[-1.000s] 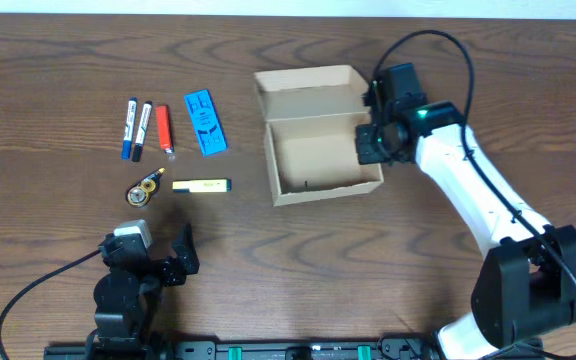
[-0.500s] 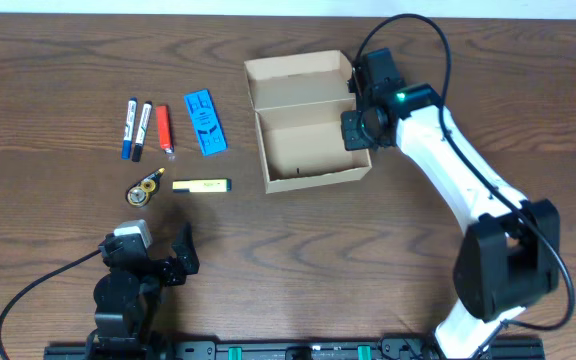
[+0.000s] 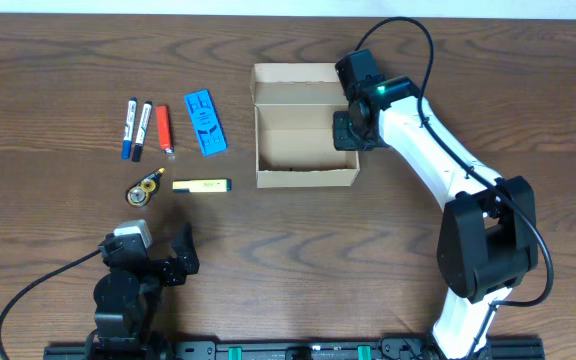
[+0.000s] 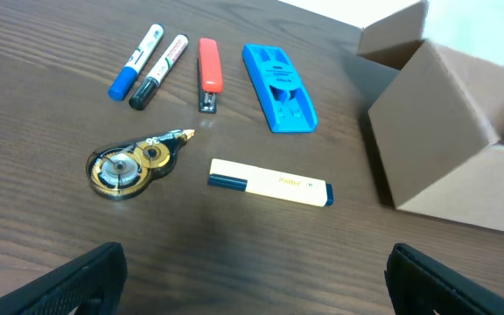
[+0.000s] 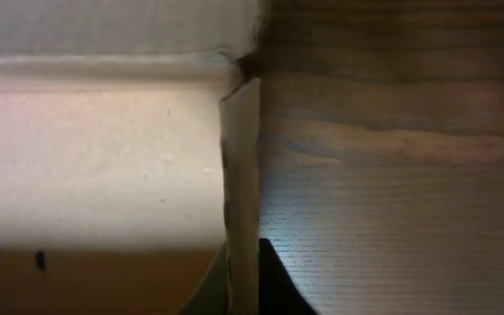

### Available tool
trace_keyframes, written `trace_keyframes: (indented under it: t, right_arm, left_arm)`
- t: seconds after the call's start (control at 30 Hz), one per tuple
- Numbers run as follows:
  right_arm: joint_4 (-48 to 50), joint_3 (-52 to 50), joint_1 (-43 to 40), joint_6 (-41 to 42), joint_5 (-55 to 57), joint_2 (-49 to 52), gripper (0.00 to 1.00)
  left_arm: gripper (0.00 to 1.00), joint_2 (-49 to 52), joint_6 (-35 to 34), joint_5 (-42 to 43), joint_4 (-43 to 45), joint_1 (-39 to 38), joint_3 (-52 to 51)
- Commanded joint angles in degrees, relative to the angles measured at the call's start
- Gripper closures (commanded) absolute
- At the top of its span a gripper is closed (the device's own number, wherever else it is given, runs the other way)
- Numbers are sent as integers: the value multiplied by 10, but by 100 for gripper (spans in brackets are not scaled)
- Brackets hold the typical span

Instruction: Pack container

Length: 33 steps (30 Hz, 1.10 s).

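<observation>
Table (image 3: 298,270): dark brown wood grain, matte. Near edge: left gripper (image 3: 180,256), fingers wide apart, holding nothing. Mid-table, right of centre: open tan cardboard box (image 3: 303,150), flap lid raised at its far side. Right gripper (image 3: 351,130) clamped on its right wall. Beyond the far edge: pale strip (image 3: 168,7).
</observation>
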Motion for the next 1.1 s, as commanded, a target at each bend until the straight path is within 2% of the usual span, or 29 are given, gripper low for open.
trace_keyframes:
  t: [0.0, 0.1, 0.17, 0.43, 0.67, 0.77, 0.9, 1.07]
  right_arm:
    - [2, 18, 11, 14, 14, 2, 51]
    - [1, 18, 13, 9, 8, 1, 25]
    - [-8, 25, 13, 7, -2, -2, 21]
    - [-113, 107, 12, -4, -19, -57, 20]
    - [-222, 102, 12, -61, -31, -193, 19]
    - [-244, 50, 12, -90, -50, -281, 22]
    - [-224, -75, 12, -113, -66, -431, 21]
    - [-237, -222, 12, -154, -110, -624, 15]
  left_arm:
    - [5, -4, -6, -4, 1, 3, -10]
    - [5, -4, -6, -4, 1, 3, -10]
    - [5, -4, -6, -4, 1, 3, -10]
    - [5, -4, -6, -4, 1, 3, -10]
    - [5, -4, -6, -4, 1, 3, -10]
    - [5, -4, -6, -4, 1, 3, -10]
    - [5, -4, -6, -4, 1, 3, -10]
    - [5, -4, -6, -4, 1, 3, -10]
